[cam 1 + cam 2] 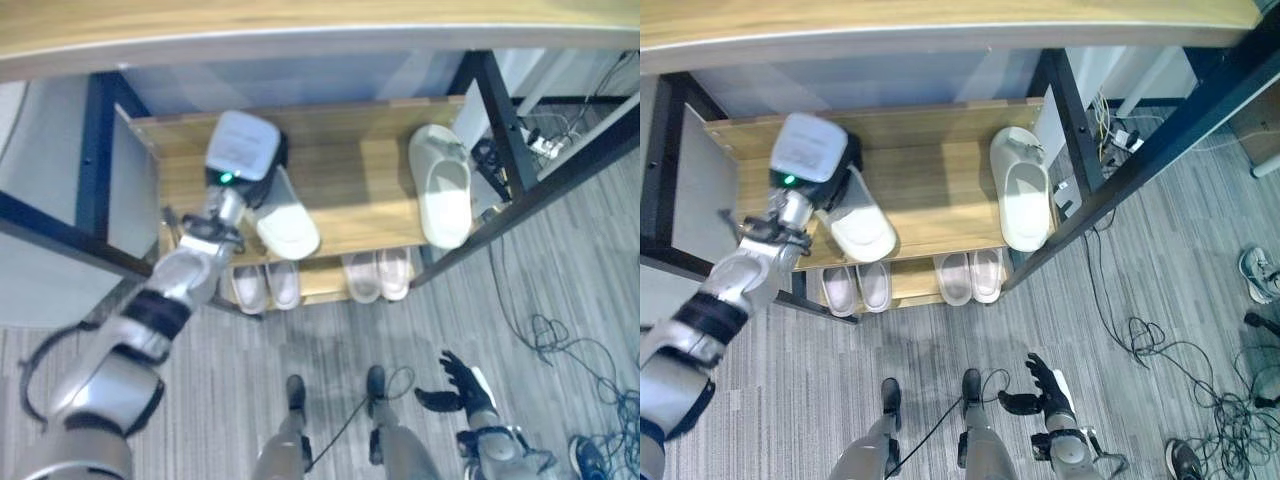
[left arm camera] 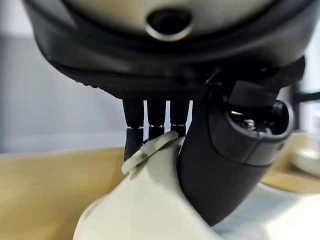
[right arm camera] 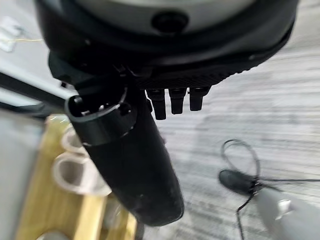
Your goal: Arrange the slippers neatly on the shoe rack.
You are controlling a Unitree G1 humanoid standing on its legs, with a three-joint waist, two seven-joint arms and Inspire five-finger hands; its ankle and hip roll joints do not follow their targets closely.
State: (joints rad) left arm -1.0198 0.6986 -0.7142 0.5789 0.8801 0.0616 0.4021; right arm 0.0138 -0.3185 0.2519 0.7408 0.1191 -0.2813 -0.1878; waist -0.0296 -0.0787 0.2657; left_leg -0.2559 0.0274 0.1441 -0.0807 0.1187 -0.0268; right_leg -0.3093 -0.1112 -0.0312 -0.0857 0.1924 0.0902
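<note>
Slipper sat pinched in the left hand over the shoe rack (its mate at three o'clock), presumably for pairing; right hand hung slack-fingered.

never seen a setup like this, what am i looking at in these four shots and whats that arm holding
This is a humanoid robot tidying a wooden shoe rack. The two wide pictures come from cameras on its head, looking down; the two close ones sit on its wrists. Its left hand pinches a white slipper at the top shelf's front edge. The matching white slipper lies on that shelf's right side. Two pale pairs sit on the lower shelf. The right hand hangs open over the grey floor, holding nothing.
</note>
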